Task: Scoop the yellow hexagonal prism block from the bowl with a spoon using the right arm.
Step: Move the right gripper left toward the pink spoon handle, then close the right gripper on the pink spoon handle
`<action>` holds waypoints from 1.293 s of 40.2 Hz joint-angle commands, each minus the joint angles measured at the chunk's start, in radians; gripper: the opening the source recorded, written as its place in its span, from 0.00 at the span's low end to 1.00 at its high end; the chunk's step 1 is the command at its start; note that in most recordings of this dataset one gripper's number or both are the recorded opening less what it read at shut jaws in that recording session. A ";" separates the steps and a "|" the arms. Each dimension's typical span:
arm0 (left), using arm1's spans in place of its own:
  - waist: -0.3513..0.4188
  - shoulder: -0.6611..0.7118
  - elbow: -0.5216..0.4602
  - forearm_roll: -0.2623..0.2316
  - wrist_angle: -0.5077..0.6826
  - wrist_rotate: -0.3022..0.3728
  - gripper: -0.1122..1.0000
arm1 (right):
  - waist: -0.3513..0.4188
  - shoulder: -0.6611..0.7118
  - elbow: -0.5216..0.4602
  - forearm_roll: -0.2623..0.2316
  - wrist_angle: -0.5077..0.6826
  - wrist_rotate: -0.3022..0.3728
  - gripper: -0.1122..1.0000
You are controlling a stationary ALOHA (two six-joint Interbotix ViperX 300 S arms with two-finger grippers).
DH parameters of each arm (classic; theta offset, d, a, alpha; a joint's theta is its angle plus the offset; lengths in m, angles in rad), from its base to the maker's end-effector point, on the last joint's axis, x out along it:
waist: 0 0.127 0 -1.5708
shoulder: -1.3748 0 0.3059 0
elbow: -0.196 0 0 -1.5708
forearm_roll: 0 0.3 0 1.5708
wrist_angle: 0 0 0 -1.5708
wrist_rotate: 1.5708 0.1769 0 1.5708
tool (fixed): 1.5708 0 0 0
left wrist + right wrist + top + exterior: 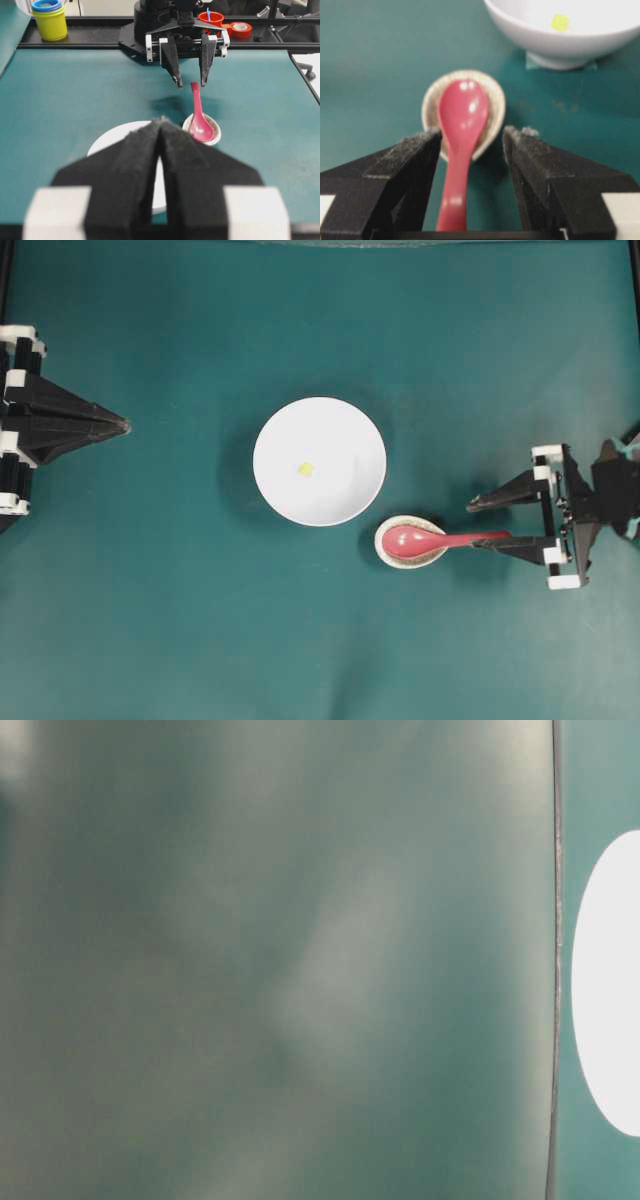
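Teal covers the tabletop (180, 620), where the white bowl (319, 461) sits mid-table with the yellow hexagonal prism block (306, 469) inside it. Just beside it, the spoon (440, 539) rests head-down in a speckled spoon rest (410, 556). The right end effector (486, 524) stands wide open, its fingers straddling the handle without gripping it; the left end effector (122, 425) is closed, holding nothing.

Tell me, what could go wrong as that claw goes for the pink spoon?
The spoon lies nearer one finger of the open right gripper, not centred, so closing may push it sideways or grip it crooked.

Its head sits in the small spoon rest, which may tip or slide as the handle lifts.

The yellow block is tiny in the wide bowl, so the spoon may just chase it around.
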 commanded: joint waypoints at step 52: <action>0.002 0.003 -0.028 0.003 -0.006 -0.003 0.11 | 0.055 0.153 -0.046 0.012 -0.032 0.028 0.62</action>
